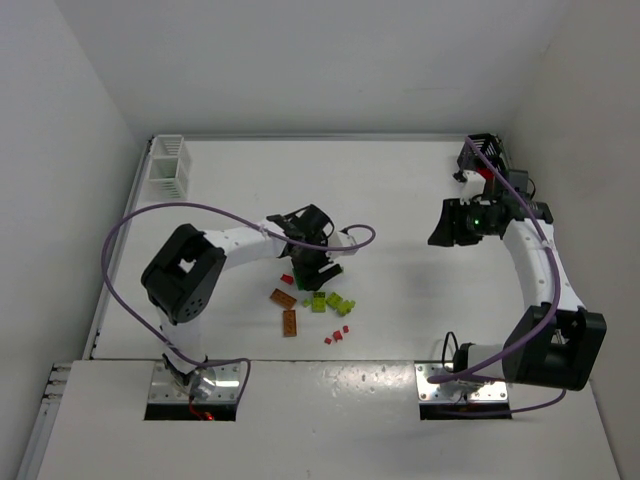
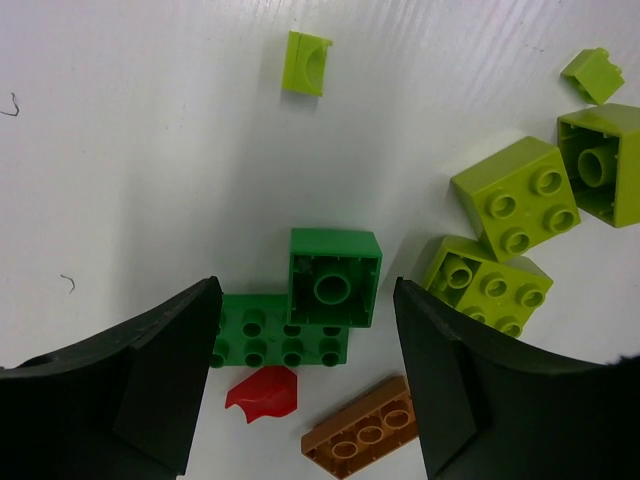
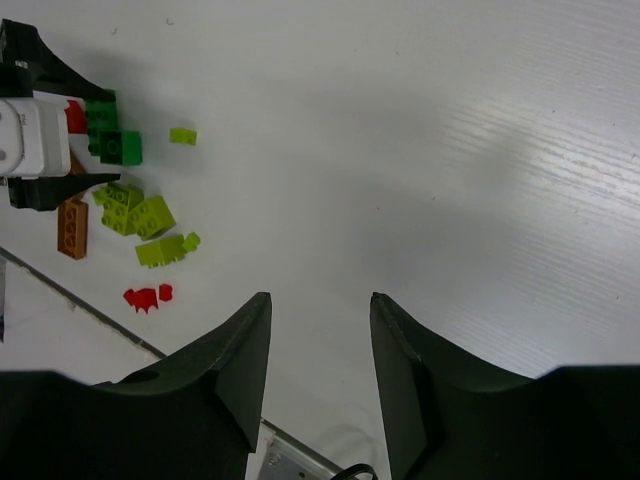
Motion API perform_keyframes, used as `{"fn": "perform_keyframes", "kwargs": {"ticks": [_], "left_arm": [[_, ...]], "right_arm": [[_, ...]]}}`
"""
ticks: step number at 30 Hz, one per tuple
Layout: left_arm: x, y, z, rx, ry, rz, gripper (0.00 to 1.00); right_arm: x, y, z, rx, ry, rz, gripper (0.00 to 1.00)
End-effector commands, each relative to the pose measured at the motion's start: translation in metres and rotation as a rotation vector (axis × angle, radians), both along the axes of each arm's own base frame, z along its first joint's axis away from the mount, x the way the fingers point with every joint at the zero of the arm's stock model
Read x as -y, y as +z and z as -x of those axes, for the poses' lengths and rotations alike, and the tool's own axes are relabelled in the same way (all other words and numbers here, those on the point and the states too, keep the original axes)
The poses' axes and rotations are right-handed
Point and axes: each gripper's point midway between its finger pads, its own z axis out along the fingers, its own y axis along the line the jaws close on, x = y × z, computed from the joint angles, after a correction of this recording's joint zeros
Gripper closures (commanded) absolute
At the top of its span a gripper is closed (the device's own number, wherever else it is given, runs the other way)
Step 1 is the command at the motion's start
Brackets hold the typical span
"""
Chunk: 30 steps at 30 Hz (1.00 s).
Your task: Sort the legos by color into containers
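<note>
The legos lie in a loose pile at mid-table. My left gripper (image 1: 322, 268) hovers open right over them. Between its fingers in the left wrist view (image 2: 306, 290) sit an upturned dark green brick (image 2: 334, 277) on a flat green plate (image 2: 280, 342), a red piece (image 2: 262, 392) and an orange brick (image 2: 365, 430). Lime bricks (image 2: 515, 195) lie to the right. Far right, my right gripper (image 1: 440, 232) hangs open and empty (image 3: 320, 298) above bare table. The white container (image 1: 168, 166) stands back left. The black container (image 1: 481, 152) is back right, partly behind the right arm.
Two orange bricks (image 1: 286, 310) and small red bits (image 1: 336, 335) lie at the pile's near side. A purple cable (image 1: 130, 225) loops off the left arm. Walls close in the table on three sides. The arm bases (image 1: 195, 385) sit at the near edge.
</note>
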Motion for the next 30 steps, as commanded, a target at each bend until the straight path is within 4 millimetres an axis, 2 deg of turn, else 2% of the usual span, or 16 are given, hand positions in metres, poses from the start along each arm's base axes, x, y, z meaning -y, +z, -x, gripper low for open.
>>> {"fn": "perform_keyframes", "kwargs": {"ticks": [1,3,7,11,15,19,20,21,23,24,27,29,30], "left_arm": [[0.004,-0.004,0.002,-0.012,-0.021,0.016,0.25],[0.004,-0.011,0.002,-0.021,-0.021,0.008,0.29],[0.004,-0.012,-0.004,-0.003,-0.014,0.001,0.39],[0.006,-0.011,-0.009,0.019,-0.009,0.006,0.58],[0.010,0.008,-0.018,0.072,0.017,0.039,0.65],[0.003,0.038,-0.030,0.116,0.087,0.097,0.69],[0.001,0.055,-0.038,0.144,0.114,0.128,0.70],[-0.007,0.068,-0.052,0.157,0.182,0.155,0.70],[-0.016,0.087,-0.065,0.169,0.243,0.209,0.72],[-0.032,0.098,-0.073,0.171,0.307,0.232,0.72],[-0.058,0.119,-0.088,0.220,0.402,0.254,0.72],[-0.074,0.124,-0.093,0.243,0.452,0.250,0.72],[-0.090,0.125,-0.098,0.241,0.511,0.253,0.73]], "right_arm": [[-0.003,0.005,-0.007,0.033,0.008,-0.011,0.55],[-0.003,0.002,-0.007,0.024,0.007,-0.013,0.55],[-0.003,0.002,-0.007,0.024,0.007,-0.013,0.55],[-0.003,0.002,-0.007,0.024,0.007,-0.013,0.55],[-0.003,-0.001,-0.005,0.015,0.007,-0.014,0.55],[-0.005,0.000,-0.005,0.016,0.012,-0.022,0.55],[-0.005,-0.003,-0.005,0.004,0.012,-0.025,0.55],[-0.006,-0.005,-0.005,-0.003,0.016,-0.035,0.55],[-0.005,-0.002,-0.010,0.003,0.017,-0.034,0.55],[-0.007,-0.004,-0.010,-0.007,0.021,-0.044,0.55],[-0.012,-0.004,-0.011,-0.009,0.039,-0.045,0.55],[-0.014,-0.008,-0.014,-0.019,0.056,-0.043,0.55],[-0.014,-0.005,-0.014,-0.019,0.056,-0.043,0.55]]}}
